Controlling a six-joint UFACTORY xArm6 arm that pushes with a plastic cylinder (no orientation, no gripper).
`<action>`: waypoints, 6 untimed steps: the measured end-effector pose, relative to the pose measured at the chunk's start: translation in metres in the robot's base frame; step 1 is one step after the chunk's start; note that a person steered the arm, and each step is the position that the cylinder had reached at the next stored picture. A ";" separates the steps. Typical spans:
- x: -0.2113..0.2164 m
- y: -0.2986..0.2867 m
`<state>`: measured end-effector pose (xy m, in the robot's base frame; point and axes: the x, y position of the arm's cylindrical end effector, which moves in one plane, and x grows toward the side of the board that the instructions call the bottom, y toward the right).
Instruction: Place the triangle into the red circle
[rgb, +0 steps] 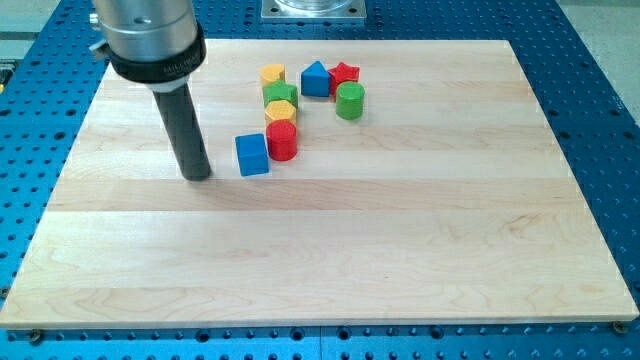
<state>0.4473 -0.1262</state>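
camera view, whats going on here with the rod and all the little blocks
A robot arm ending in a dark rod is working on a wooden board. My tip rests on the board just to the view's left of the blue cube, with a small gap between them. The red cylinder sits against the cube's right side. The blue triangle is farther up, next to the red star and the green cylinder. The triangle and the red cylinder are apart.
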 end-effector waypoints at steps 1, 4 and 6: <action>-0.021 0.044; -0.006 0.102; -0.022 0.107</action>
